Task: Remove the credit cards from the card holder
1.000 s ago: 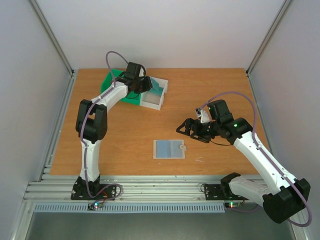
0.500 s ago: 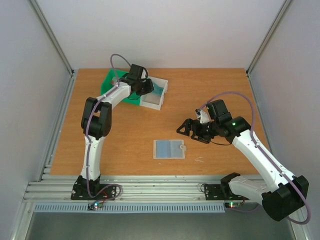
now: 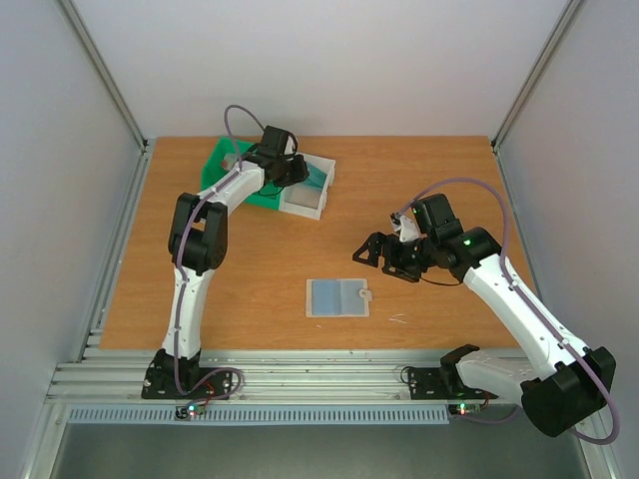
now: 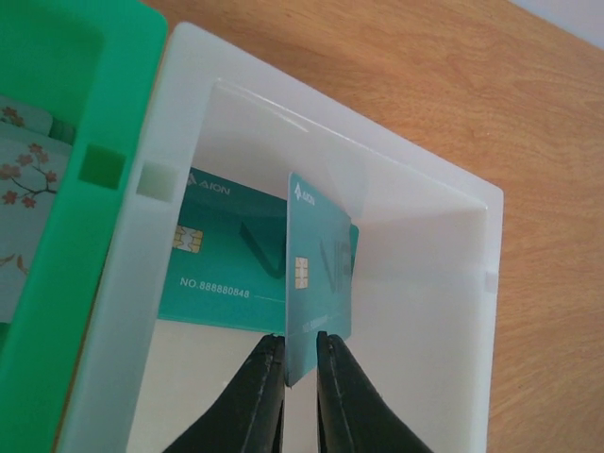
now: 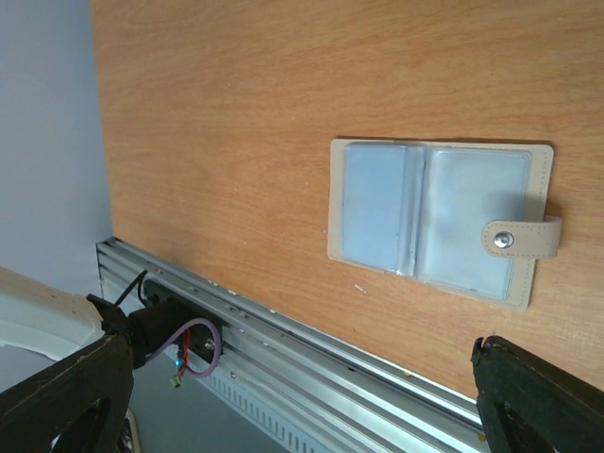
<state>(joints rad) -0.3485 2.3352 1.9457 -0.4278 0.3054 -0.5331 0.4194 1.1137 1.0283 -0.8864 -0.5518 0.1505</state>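
The card holder (image 3: 337, 297) lies open and flat on the table, showing two pale blue panels and a snap tab (image 5: 517, 240). My left gripper (image 4: 300, 338) is at the far tray's white compartment (image 4: 425, 311). Its jaws stand narrowly on either side of a teal credit card (image 4: 319, 274), held upright on edge. A second teal credit card (image 4: 222, 274) lies flat on that compartment's floor. My right gripper (image 3: 374, 251) hovers open to the right of the holder, with nothing between its fingers (image 5: 543, 396).
The tray's green compartment (image 4: 94, 113) adjoins the white one and holds a floral-patterned card (image 4: 24, 179). The table's aluminium front rail (image 5: 311, 349) runs just beyond the holder's near side. Grey walls enclose the table on three sides.
My left arm has shifted slightly right over the tray, its gripper staying at the white compartment. My right arm has barely moved, and the card holder has not moved.
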